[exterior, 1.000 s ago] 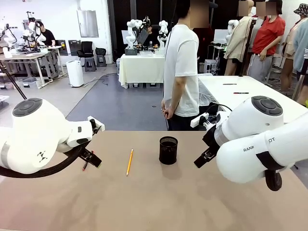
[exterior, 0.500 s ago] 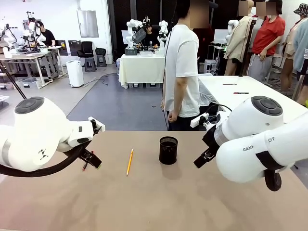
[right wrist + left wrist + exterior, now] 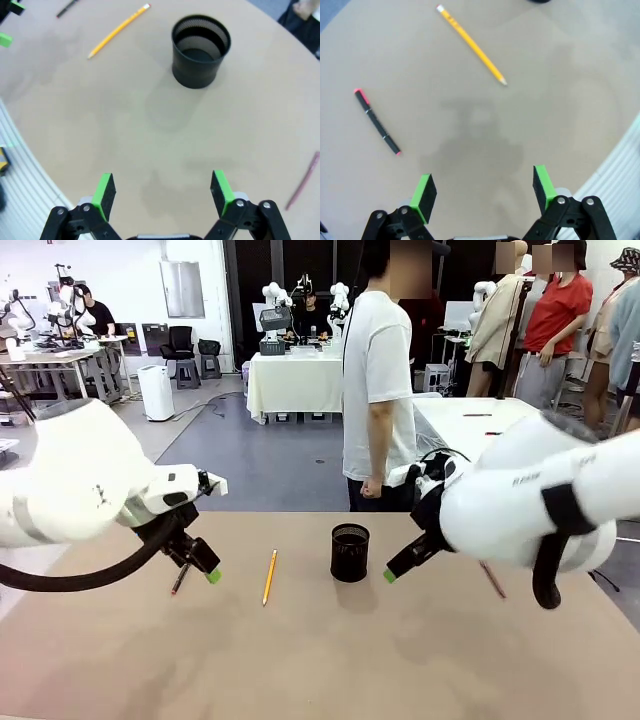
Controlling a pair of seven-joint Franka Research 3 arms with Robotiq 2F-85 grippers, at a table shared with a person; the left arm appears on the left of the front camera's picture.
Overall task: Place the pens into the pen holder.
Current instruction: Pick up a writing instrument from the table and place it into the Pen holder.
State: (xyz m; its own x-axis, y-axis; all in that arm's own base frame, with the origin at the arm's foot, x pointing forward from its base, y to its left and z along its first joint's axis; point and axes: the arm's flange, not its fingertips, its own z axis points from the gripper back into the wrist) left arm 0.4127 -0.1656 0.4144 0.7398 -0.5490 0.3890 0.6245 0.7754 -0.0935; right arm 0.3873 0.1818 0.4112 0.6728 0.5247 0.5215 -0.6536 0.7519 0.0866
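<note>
Jaws on both grippers are seen wide apart, with nothing held between the green pads.

Left side: the left gripper (image 3: 205,568) is held well above the table (image 3: 320,670), pointing down. In its wrist view the left gripper (image 3: 482,184) is seen above bare tabletop. The black pen (image 3: 180,580) is found lying flat just beside that gripper, not touched by it. In the left wrist view the black pen (image 3: 377,121) is seen with a red end and is clear of both fingers. The pencil (image 3: 269,577) is found flat on the table, between the black pen and the holder, apart from both. Its tip is seen turned toward the robot's side (image 3: 471,44).

Centre: the holder (image 3: 350,552) is seen upright. Nothing is visible inside it in the right wrist view (image 3: 201,51).

Right side: the right gripper (image 3: 392,573) is held well above the table, to the right of the holder, without contact. In its wrist view the right gripper (image 3: 162,187) is seen over bare table, with the holder ahead. The maroon pen (image 3: 492,580) is found flat on the table, partly hidden behind the right arm. It is seen again at the edge of the right wrist view (image 3: 303,181).

A person (image 3: 378,390) is seen standing at the far side.
</note>
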